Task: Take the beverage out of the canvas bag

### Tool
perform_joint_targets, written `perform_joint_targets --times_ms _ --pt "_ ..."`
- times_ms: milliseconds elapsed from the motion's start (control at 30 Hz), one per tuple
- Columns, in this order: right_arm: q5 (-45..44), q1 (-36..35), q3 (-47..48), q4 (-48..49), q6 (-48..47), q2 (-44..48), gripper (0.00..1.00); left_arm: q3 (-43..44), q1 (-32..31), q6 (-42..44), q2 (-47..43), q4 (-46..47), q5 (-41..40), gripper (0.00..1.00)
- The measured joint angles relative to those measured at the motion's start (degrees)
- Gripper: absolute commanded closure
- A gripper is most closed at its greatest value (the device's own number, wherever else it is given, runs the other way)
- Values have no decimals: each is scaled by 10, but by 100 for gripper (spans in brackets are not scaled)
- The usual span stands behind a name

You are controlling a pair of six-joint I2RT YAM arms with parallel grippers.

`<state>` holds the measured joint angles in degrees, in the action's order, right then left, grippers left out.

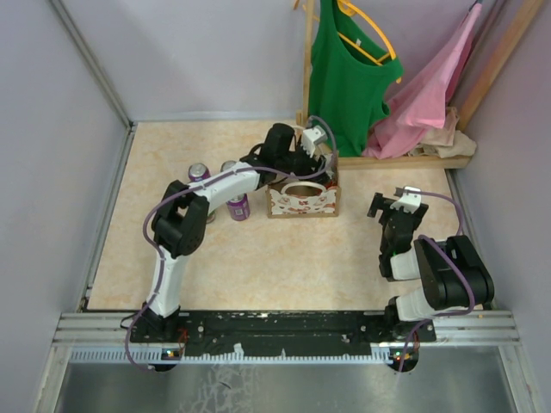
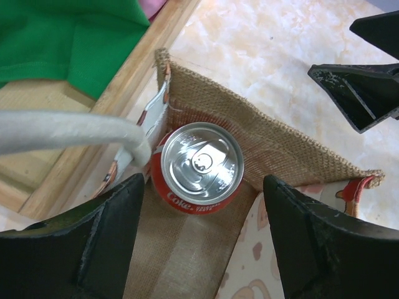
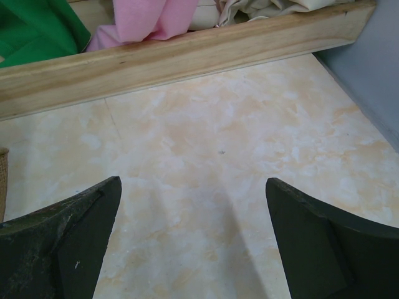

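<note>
The canvas bag (image 1: 303, 200) stands open at mid-table, cream with red floral sides. In the left wrist view its burlap inside (image 2: 274, 149) and a white loop handle (image 2: 75, 131) show. A red Coke can (image 2: 201, 167), the beverage, stands upright in the bag's far corner, silver top up. My left gripper (image 2: 204, 182) is open and hangs just above the bag's mouth, its fingers either side of the can and not touching it; from above it (image 1: 301, 169) sits over the bag's back edge. My right gripper (image 3: 193, 181) is open and empty over bare table, right of the bag (image 1: 380, 206).
Purple cans (image 1: 238, 206) (image 1: 199, 173) stand left of the bag. A wooden rack base (image 3: 187, 56) runs behind it, with a green top (image 1: 344, 69) and pink cloth (image 1: 430, 95) hanging. Grey walls close in the left, back and right sides.
</note>
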<state>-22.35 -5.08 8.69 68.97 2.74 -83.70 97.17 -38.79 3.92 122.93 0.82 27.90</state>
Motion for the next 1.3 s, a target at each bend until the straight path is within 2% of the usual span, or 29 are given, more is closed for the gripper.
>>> perform_joint_targets --times_ms 100,433,633,700,733,767,867,933,1300 --pt "0 0 0 0 0 0 1 2 -7 7 7 7 -1 9" --pt "0 0 0 0 0 0 1 18 -20 29 33 8 -37 7" --pt "0 0 0 0 0 0 1 31 -21 42 52 2 -66 12" --pt "0 0 0 0 0 0 1 39 -22 46 60 1 -72 19" --pt "0 0 0 0 0 0 1 42 -23 48 63 0 -74 28" --pt "0 0 0 0 0 0 1 43 -23 49 65 0 -76 38" --pt "0 0 0 0 0 0 1 44 -24 53 66 3 -80 78" --pt "0 0 0 0 0 0 1 44 -27 53 66 5 -83 99" --pt "0 0 0 0 0 0 1 25 -33 56 46 7 -118 100"
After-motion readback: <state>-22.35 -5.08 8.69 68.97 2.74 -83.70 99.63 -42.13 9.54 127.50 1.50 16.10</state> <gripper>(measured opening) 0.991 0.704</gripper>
